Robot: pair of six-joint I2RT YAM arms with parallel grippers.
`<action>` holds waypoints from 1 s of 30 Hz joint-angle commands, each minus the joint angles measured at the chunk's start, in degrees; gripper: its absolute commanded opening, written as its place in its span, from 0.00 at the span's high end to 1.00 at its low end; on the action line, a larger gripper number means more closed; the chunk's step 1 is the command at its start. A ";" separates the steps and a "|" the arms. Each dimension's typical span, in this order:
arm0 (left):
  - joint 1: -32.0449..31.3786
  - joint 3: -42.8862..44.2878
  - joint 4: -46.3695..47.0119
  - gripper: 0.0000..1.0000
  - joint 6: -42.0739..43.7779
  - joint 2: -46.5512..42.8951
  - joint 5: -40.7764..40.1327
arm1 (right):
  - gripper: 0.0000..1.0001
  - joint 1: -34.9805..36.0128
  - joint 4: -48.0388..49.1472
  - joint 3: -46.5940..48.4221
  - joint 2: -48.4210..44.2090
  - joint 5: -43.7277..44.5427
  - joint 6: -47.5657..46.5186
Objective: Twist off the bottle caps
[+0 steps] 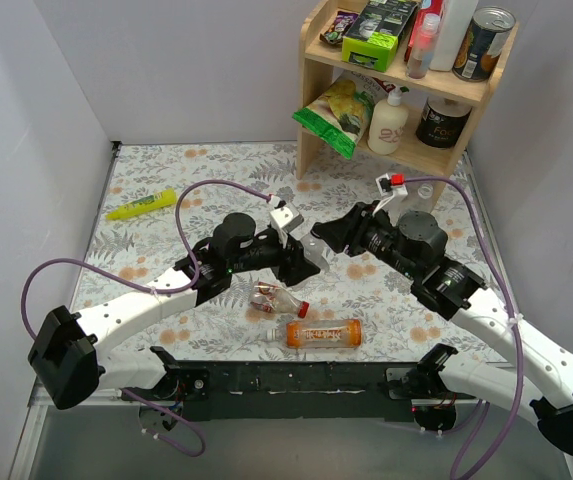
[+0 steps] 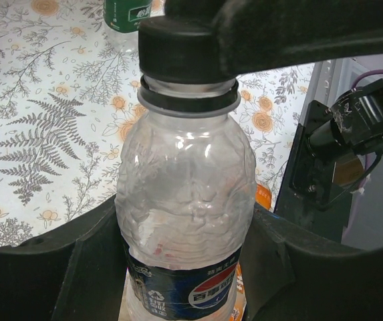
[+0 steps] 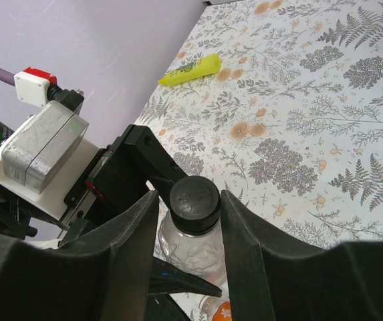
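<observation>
My left gripper (image 2: 184, 267) is shut on the dark-blue-labelled bottle (image 2: 184, 200) and holds it by its body above the table, between the arms in the top view (image 1: 313, 250). Its black cap (image 3: 194, 202) sits on the neck. My right gripper (image 3: 190, 214) straddles this cap with its jaws open: one finger touches it and a slim gap shows on the other side. A reddish-labelled bottle (image 1: 276, 298) with a red cap (image 1: 303, 309) and an orange-labelled bottle (image 1: 323, 333) lie near the front edge. A green-labelled bottle (image 2: 128, 13) stands farther off.
A wooden shelf (image 1: 406, 80) with tins, packets and a white pump bottle (image 1: 388, 122) stands at the back right. A yellow tube (image 1: 141, 206) lies at the back left. Grey walls close in on the left, back and right.
</observation>
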 commanded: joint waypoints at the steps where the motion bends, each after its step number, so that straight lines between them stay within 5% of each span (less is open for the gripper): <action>1: -0.99 2.70 -0.28 0.96 1.59 -0.32 -0.70 | 0.51 0.36 3.50 3.00 0.89 -0.53 -0.19; 10: -1.34 2.79 -0.54 0.96 1.68 -0.15 -0.79 | 0.50 0.36 4.03 3.09 1.86 -2.03 -0.19; 20: -1.16 1.91 2.87 0.96 0.19 -0.67 10.53 | 0.79 -1.40 2.97 2.73 -0.51 -1.14 -7.56; 30: 2.53 0.77 15.53 0.96 -9.39 2.93 42.35 | 0.81 -10.80 10.26 3.88 -1.48 -40.13 -16.53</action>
